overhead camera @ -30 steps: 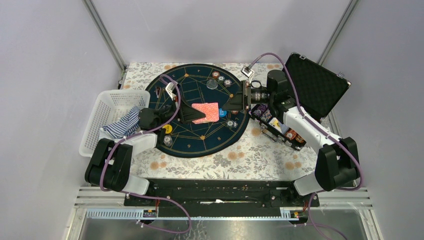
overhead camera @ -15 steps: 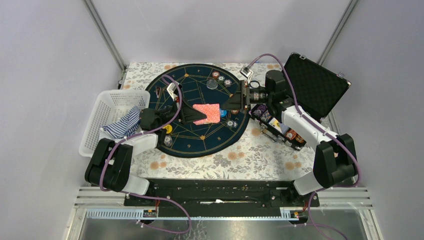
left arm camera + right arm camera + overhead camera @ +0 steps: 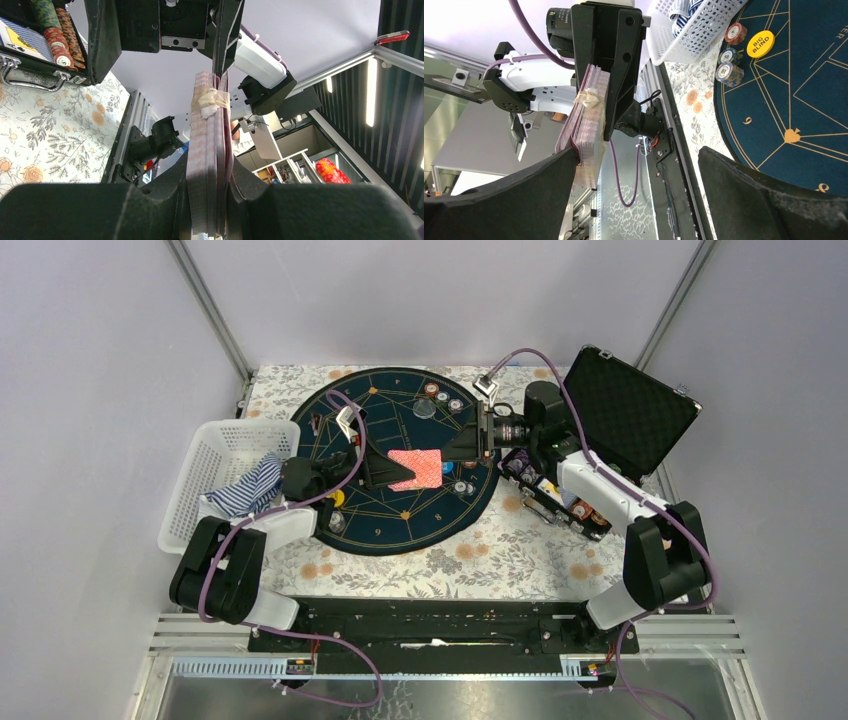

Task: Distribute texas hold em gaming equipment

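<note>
White basket [image 3: 213, 432] with striped cloth [image 3: 245, 490] at left, left gripper [image 3: 388, 469] clamped on deck [image 3: 417, 468] over mat [image 3: 400, 518], right gripper [image 3: 452, 450] spread wide at deck's end, open case [image 3: 630, 410] holding chips [image 3: 56, 36], only wrist views show deck's band [image 3: 214, 97]

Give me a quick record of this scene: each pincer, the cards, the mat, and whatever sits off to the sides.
left pincer: gripping banded card deck above round mat
right pincer: spread wide, one finger close beside the deck's end
round mat: dark blue, chip stacks and yellow Big Blind button on it
case: open, chips inside, right of mat
basket: white, striped cloth inside, left of mat
</note>
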